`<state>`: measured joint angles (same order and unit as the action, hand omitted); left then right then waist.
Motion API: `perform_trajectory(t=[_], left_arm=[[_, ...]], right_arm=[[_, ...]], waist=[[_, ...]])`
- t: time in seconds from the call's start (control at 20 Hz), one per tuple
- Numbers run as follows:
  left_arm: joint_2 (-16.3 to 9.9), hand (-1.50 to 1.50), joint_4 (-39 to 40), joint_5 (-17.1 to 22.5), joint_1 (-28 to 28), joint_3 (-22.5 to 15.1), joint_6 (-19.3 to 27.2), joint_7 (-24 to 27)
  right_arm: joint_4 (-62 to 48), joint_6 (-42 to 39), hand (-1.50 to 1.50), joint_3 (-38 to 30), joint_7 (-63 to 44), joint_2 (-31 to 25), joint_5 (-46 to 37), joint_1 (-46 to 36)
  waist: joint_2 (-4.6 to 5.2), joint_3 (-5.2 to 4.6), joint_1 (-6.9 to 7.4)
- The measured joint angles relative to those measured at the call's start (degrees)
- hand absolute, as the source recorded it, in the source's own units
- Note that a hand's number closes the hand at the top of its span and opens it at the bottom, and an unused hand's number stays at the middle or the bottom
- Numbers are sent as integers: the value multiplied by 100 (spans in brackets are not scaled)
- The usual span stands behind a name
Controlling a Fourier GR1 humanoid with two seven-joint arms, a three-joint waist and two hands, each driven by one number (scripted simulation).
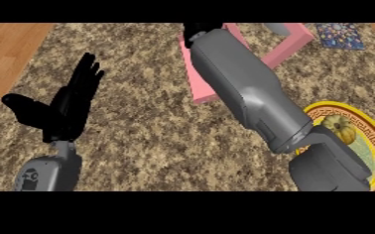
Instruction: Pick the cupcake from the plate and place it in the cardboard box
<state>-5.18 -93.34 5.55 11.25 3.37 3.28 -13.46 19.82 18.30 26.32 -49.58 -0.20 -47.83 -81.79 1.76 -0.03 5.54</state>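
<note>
A: So, where is the right hand (pixel 199 31)?
B: Up at the far edge of the counter (pixel 147 129), over the pink box (pixel 282 49). The grey right forearm (pixel 245 89) runs across the box's near left wall and hides most of it. Only a black bit of the hand shows, so I cannot tell whether its fingers are spread or curled.
A: And the cupcake?
B: I cannot see one. It may be hidden in that hand, but I cannot tell. The yellow-rimmed plate (pixel 322 110) sits at the counter's right edge, partly behind the arm, and holds a small pumpkin-like thing (pixel 338 127).
A: The left hand (pixel 62 111)?
B: It rests near the left edge, fingers straight and pointing away, thumb out to the side, holding nothing.
A: Anything else?
B: A dark patterned mat (pixel 339 34) lies at the far right corner
</note>
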Motion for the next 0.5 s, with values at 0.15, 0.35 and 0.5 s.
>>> perform_trajectory(t=[0.15,0.35,0.5], left_arm=[[19,0,-19,-38,3,-27,39,-33],[4,0,-7,-13,-2,32,47,-9],[45,0,-4,-39,-70,4,69,26]], right_arm=[[133,769,-150,-161,133,7,77,35],[386,1589,-150,-636,235,5,442,13],[689,2152,-150,-982,391,1,786,79]], waist=[[-12,1,-33],[-28,3,-78],[-52,5,-119]])
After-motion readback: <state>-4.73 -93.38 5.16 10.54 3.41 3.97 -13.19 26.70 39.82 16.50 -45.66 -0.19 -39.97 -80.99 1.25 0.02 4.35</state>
